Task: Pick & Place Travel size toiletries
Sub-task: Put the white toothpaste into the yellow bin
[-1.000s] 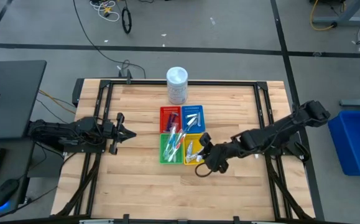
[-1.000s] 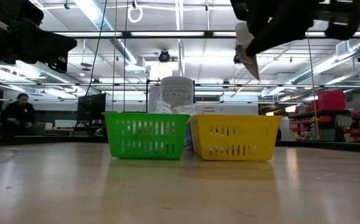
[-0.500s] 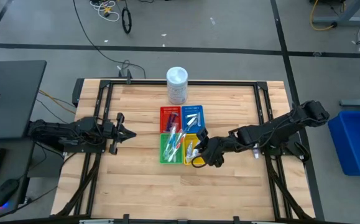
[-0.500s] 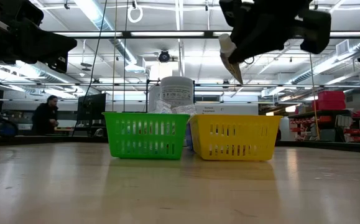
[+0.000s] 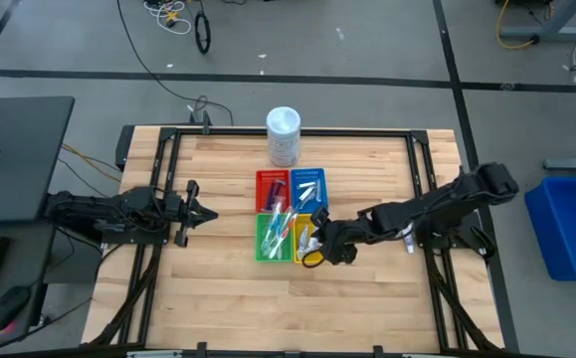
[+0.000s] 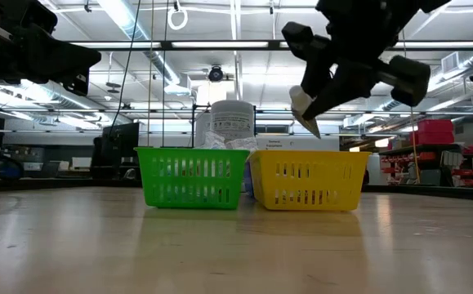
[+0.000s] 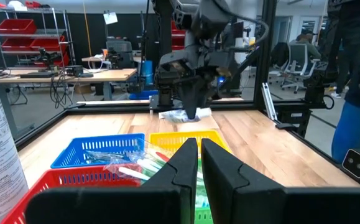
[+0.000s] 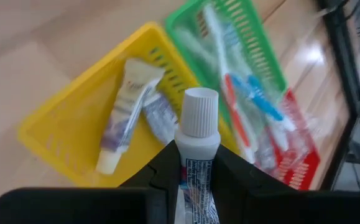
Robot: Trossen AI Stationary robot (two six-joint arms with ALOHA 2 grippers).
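Since the frame a second ago the right gripper has come down and moved a little toward the back, staying at the yellow tray, and in the low view it now sits lower, just above the tray's rim. Going left to right: left gripper waits over the left part of the table, unmoved across the frames, fingers pressed nearly together with nothing between them in its wrist view. Tall white tub stands at the far edge; below it the four trays form a block, red tray and blue tray behind, green tray and yellow in front. Toothbrushes lie in the green tray. Right gripper is clamped on a small white squeeze tube, cap pointing forward, held above the yellow tray, where another white tube and a silvery sachet already lie. Judgement: carry step nearly complete; tube is positioned for release into the yellow tray, not yet let go.
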